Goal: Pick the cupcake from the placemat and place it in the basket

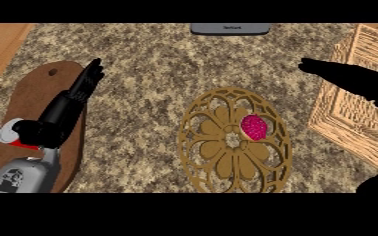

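Note:
A pink cupcake [254, 127] lies on the right half of an ornate golden placemat [221, 165] in the middle of the counter. The woven wooden basket [341, 117] stands at the right edge. My right hand [347, 77] hovers above the basket's far-left part, up and to the right of the cupcake and apart from it, with its fingers stretched toward the left and holding nothing. My left hand [65, 111] rests at the left over a brown board, fingers straight and pointing away from me, empty.
A brown wooden board [33, 87] lies under the left arm, with a small red and white thing [10, 132] partly hidden beside the wrist. A grey appliance [229, 28] sits at the counter's far edge. Speckled countertop [155, 80] stretches between board and placemat.

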### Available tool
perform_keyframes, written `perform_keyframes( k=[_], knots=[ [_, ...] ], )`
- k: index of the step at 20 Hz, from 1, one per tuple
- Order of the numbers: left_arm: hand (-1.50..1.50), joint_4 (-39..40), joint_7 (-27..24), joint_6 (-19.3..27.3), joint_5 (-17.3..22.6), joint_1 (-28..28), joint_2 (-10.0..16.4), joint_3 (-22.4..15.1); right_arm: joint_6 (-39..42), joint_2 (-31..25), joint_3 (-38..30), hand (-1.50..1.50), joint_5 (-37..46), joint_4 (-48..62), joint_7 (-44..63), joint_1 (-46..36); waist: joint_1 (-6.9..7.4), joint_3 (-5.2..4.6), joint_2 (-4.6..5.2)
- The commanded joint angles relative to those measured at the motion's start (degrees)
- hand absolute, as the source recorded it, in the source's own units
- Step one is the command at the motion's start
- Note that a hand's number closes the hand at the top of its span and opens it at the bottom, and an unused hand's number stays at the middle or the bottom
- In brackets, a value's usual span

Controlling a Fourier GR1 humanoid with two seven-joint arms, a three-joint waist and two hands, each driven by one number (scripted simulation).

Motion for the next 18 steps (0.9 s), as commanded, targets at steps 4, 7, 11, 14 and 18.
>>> perform_keyframes(
  k=[4, 7, 11, 14, 18],
  knots=[
    [0.0, 0.78, -1.7, -0.47, -2.92, 1.87, -2.66, -0.24, -3.98, 10.3, 4.52, -1.5, 16.31, 0.73, -9.05, 7.76, 0.26, 0.02, 0.1],
    [0.0, -0.06, -0.7, -2.26, -0.88, 0.79, -0.6, 3.37, -7.41, 12.75, 6.05, -1.5, 25.2, 4.05, -18.68, 12.67, 0.3, 0.07, 0.19],
    [0.0, -2.34, 1.03, -0.27, -5.38, 1.47, -5.24, -0.71, -9.65, 14.46, 7.78, -1.5, 31.46, 9.68, -23.77, 12.11, 0.23, 0.03, 0.09],
    [0.0, -2.86, 0.46, -3.09, -4.01, 3.33, -3.43, 3.0, -11.92, 16.64, 8.09, -1.5, 36.03, 13.43, -25.79, 10.56, 0.35, 0.01, 0.07],
    [0.0, 0.26, 1.91, -2.9, -6.24, -1.88, -6.25, 3.5, -11.97, 19.42, 8.31, -1.5, 38.6, 13.24, -27.79, 11.21, 0.05, 0.0, 0.06]
  ],
)
